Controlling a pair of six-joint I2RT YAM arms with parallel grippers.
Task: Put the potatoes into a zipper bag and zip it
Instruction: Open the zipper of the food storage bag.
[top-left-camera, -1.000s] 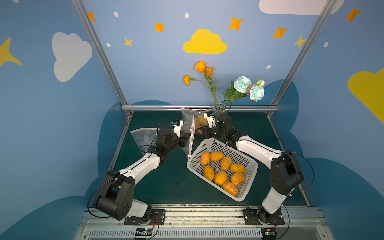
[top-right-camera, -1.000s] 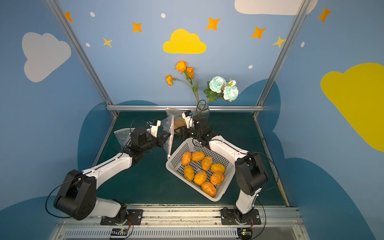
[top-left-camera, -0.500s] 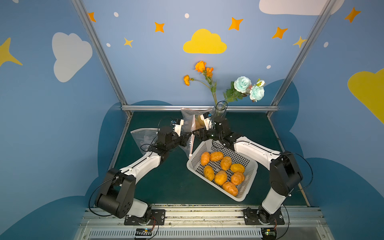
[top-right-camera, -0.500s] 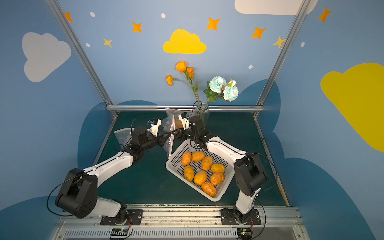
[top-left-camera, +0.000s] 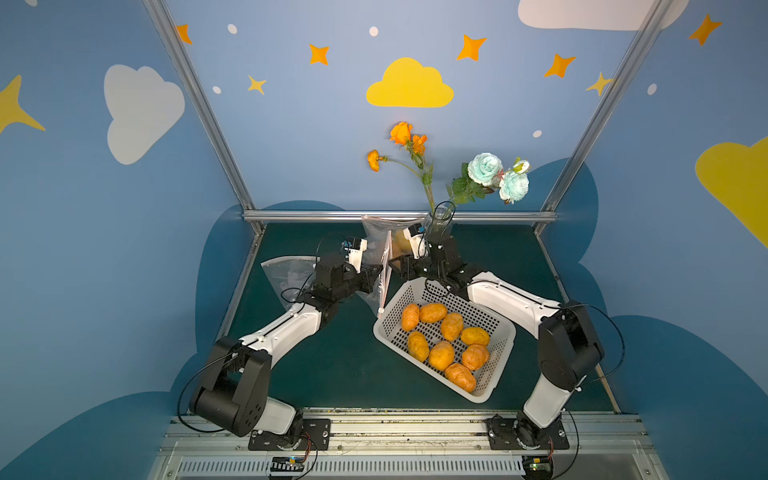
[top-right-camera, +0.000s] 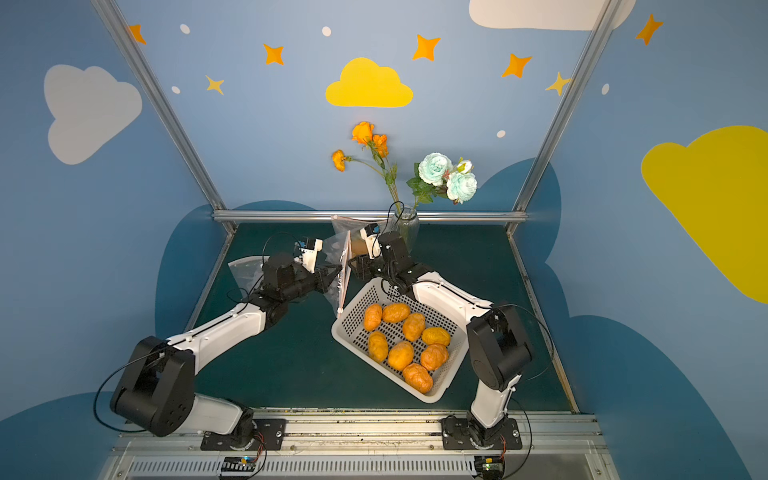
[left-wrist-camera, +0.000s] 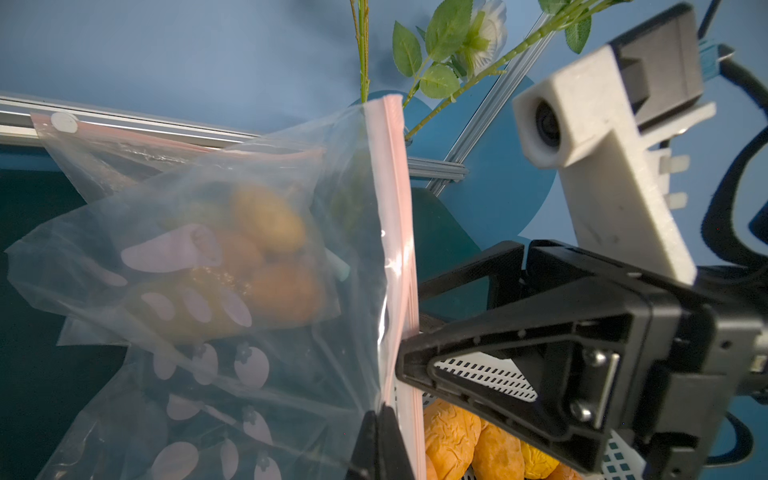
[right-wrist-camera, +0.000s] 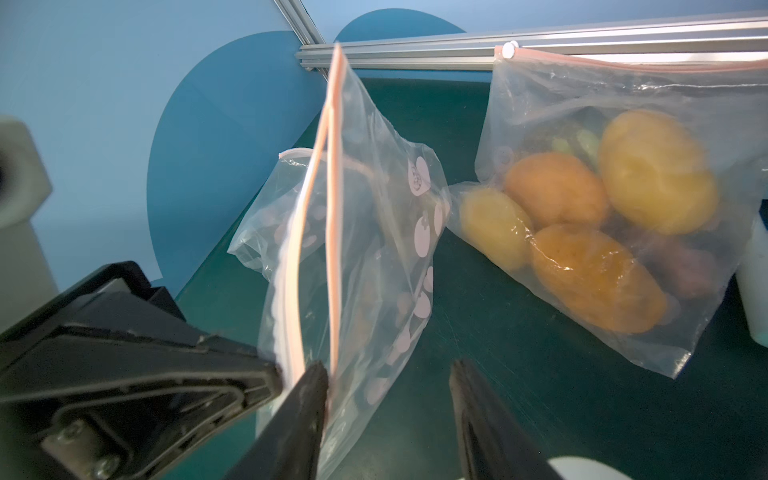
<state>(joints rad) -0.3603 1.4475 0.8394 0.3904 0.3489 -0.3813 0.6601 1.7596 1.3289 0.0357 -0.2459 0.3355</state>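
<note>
**Blue booth: two claws at one bag's mouth**

Blue walls (top-left-camera: 124, 249) painted with clouds and stars close round a dark green mat (top-left-camera: 340, 365). The left arm (top-left-camera: 286, 328) and right arm (top-left-camera: 511, 299) stretch from the near rail toward the back of the mat, wrists close together. A white basket (top-left-camera: 496, 365) sits slanted on the mat, partly under the right arm.

Three clear bags show. The bag (left-wrist-camera: 249, 332) hangs upright between the two claws, just beside the basket's far corner, with its pink zip strip (top-left-camera: 387, 270) running up and down. A full bag (right-wrist-camera: 582, 104) leans at the back rail, beside a glass vase (top-left-camera: 440, 220) holding orange flowers (top-left-camera: 401, 133) and pale roses (top-left-camera: 484, 168). A flat bag (top-left-camera: 286, 270) lies on the mat behind the left wrist.

Eight potatoes (top-left-camera: 451, 326) lie in the basket. At least four more sit inside the full bag.

The left claw (left-wrist-camera: 380, 409) is pressed together, pinching the bag at its zip edge. The right claw (right-wrist-camera: 386, 374) is spread. One of its fingers (right-wrist-camera: 307, 399) touches the strip at the bag's mouth. The other stands apart, with the bag's film between the two. In the right wrist view the two halves of the strip part slightly. A white slider (top-left-camera: 380, 310) sits at the strip's lower end.
</note>
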